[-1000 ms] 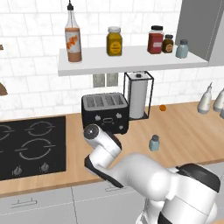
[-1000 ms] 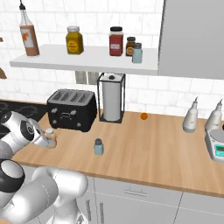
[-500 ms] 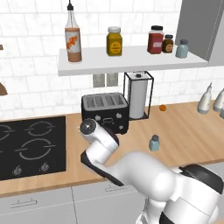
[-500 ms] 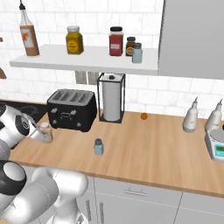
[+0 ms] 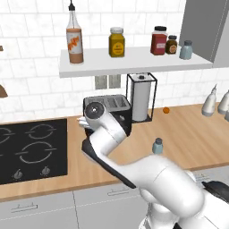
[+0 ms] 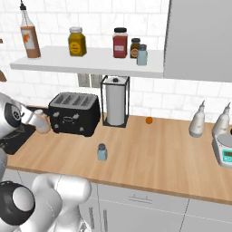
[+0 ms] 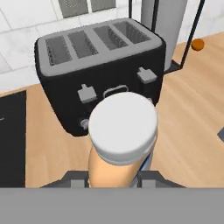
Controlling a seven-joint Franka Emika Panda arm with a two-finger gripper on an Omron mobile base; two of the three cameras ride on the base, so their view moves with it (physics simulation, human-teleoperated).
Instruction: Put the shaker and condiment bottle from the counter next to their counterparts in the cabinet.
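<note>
The claw [image 7: 117, 177] is closing around the condiment bottle [image 7: 120, 140], its two tips pressing against the bottle's orange body on either side, and the hand view is looking straight down on the pale round cap. In the right base view the bottle [image 6: 41, 122] is sitting lifted off the tabletop [image 6: 158, 149], just to the left of the black toaster [image 6: 74, 113] and level with its front face. The shaker [image 6: 102, 152] is standing upright on the wood by itself, in front of the toaster and the paper-towel holder [image 6: 115, 101], well apart from the claw. In the left base view the shaker [image 5: 157, 146] is showing just beyond the arm's white forearm. Up on the cabinet [image 5: 134, 60] shelf, the tall bottle [image 5: 74, 39] with the orange label is standing at the left end, a yellow jar [image 5: 116, 42] near the middle, and a red jar [image 5: 159, 41], a small dark jar [image 5: 171, 44] and the second pale shaker [image 5: 186, 49] are clustering toward the grey door panel on the right.
</note>
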